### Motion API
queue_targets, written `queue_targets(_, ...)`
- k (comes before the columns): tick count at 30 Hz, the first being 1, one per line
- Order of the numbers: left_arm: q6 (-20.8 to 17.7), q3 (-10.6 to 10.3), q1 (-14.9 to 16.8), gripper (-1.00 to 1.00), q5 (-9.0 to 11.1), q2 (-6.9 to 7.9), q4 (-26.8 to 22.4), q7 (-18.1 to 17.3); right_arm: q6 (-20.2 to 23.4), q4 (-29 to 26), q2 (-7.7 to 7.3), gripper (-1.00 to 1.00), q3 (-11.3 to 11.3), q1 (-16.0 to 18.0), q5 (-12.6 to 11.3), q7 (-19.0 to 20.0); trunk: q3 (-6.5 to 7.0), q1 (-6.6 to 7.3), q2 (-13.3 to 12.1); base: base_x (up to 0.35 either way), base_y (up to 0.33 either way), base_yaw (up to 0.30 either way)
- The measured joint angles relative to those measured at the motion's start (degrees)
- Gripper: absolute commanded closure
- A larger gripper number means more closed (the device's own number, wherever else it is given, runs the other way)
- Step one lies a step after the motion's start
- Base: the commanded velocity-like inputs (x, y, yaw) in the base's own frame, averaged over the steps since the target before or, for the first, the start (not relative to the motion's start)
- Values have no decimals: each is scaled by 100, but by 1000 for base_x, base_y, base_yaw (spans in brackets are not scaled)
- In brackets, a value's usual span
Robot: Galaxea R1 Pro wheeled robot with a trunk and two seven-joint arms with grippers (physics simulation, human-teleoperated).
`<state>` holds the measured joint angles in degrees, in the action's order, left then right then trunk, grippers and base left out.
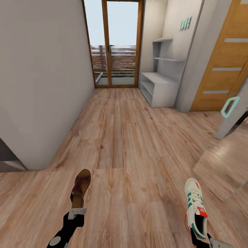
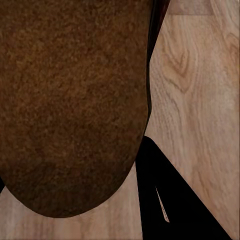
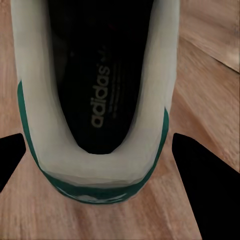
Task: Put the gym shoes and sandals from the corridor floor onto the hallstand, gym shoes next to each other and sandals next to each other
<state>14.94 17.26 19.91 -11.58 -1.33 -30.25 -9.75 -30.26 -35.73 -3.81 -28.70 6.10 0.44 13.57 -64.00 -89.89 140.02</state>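
You are in the carrying step: one sandal [image 1: 80, 187] rides in your left gripper [image 1: 77, 210] and one gym shoe [image 1: 195, 206] in your right gripper [image 1: 206, 241], both held up in front of you over the corridor floor [image 1: 124, 144]. The shoe rack [image 1: 159, 88] stands well ahead on the right side of the corridor, just beside the glass door [image 1: 113, 44], and its bench top and open shelves look bare from here.

The next move, as I judge it, calls for driving forward and turning toward the rack, then bringing each arm over the bench or a shelf before letting go. Leave room beside each piece for its partner, since the pairs must end up side by side.

Your left gripper is clamped on the heel end of the sandal; in the left wrist view the tan footbed [image 2: 70, 100] lies right against the camera and one dark finger [image 2: 170, 200] shows beside it. Your right gripper is clamped on the heel of the gym shoe; in the right wrist view the heel [image 3: 100, 170] sits between two dark fingers [image 3: 200, 170], which stand apart only by the width of the shoe.
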Motion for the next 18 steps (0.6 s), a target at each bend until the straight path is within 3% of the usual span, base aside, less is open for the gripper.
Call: queue_targets(18,0,0,0,100,-1,0,3,0,0,1,1,100,0,0,-2,0,10,0,0,335,0,0)
